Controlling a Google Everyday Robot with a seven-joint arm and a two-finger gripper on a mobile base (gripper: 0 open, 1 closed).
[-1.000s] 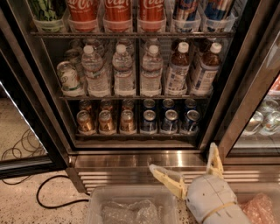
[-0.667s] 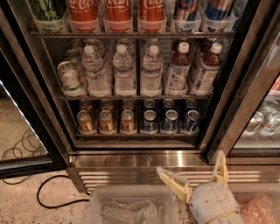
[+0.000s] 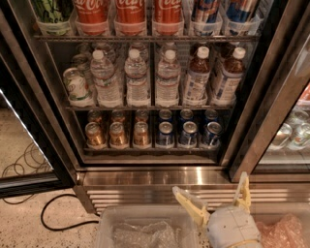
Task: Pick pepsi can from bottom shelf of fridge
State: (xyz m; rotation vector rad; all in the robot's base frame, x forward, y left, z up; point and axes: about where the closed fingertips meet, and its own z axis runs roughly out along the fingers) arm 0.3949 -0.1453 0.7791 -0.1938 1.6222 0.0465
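The fridge [image 3: 53, 121] stands open in front of me, black-framed, with a slatted steel base. Its bottom shelf [image 3: 150, 150] holds several dark-blue pepsi cans [image 3: 187, 134] on the right and gold-brown cans [image 3: 117, 134] on the left. My gripper [image 3: 218, 196] is low in the view, in front of the steel base and below the pepsi cans. Its two pale fingers are spread apart and hold nothing.
Water bottles [image 3: 137, 77] and brown drink bottles fill the middle rack; tall red Coca-Cola cans [image 3: 130, 12] stand above. A clear plastic bin [image 3: 145, 227] sits at the bottom by the gripper. A black cable [image 3: 58, 213] lies on the floor at left. The open door frame [image 3: 271, 111] slants at left.
My gripper has shifted slightly right and lower in the view, still open. The fridge and cans have not changed.
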